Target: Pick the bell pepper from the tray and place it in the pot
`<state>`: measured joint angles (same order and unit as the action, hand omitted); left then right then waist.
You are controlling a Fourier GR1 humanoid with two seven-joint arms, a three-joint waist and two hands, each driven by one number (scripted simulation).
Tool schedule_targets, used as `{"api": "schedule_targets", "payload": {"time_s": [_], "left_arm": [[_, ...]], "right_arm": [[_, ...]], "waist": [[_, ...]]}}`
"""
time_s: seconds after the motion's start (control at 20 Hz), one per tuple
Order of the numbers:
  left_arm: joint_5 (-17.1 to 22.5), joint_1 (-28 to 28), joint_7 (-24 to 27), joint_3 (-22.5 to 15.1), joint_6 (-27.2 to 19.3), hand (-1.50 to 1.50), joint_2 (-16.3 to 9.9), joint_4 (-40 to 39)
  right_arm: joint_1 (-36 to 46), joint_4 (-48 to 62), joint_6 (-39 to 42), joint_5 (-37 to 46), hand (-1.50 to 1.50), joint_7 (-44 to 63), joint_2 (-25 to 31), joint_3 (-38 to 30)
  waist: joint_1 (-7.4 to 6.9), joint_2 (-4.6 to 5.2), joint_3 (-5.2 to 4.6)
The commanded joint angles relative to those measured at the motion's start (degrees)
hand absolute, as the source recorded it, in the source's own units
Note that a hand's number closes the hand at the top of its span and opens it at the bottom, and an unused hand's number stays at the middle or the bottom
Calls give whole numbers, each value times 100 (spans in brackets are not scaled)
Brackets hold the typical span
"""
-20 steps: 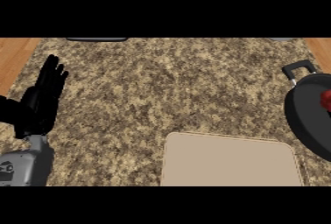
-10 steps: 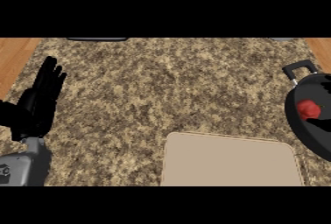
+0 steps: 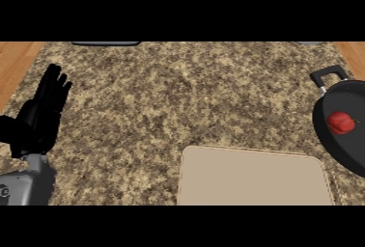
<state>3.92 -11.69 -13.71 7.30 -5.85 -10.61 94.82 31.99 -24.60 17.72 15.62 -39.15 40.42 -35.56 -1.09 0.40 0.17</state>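
The left hand (image 3: 39, 118) is held upright near the desk's (image 3: 178, 96) left edge, fingers straight and spread. The red bell pepper (image 3: 342, 122) is seen inside the black pot (image 3: 335, 140), cut off at the right edge, beside the beige tray (image 3: 249, 178)

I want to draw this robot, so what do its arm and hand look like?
Only the left arm shows. Its forearm is smooth grey and rounded like a tube, with a small dark mark near the picture's edge. It ends in a black left hand with long, slim black fingers. No cables or sleeves can be seen. The right arm is out of view.
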Motion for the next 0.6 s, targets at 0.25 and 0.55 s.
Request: {"api": "schedule_targets", "payload": {"time_s": [0.25, 0.55], "left_arm": [[49, -213, 19, 137, 84, 0, -130, -200], [-222, 91, 79, -188, -127, 0, 186, -6]], "right_arm": [[-378, 1109, 1403, -441, -150, -502, 1307, -499], [-596, 1170, 1843, -574, -150, -726, 1700, -566]], "waist": [[5, 32, 14], [6, 31, 25]]}}
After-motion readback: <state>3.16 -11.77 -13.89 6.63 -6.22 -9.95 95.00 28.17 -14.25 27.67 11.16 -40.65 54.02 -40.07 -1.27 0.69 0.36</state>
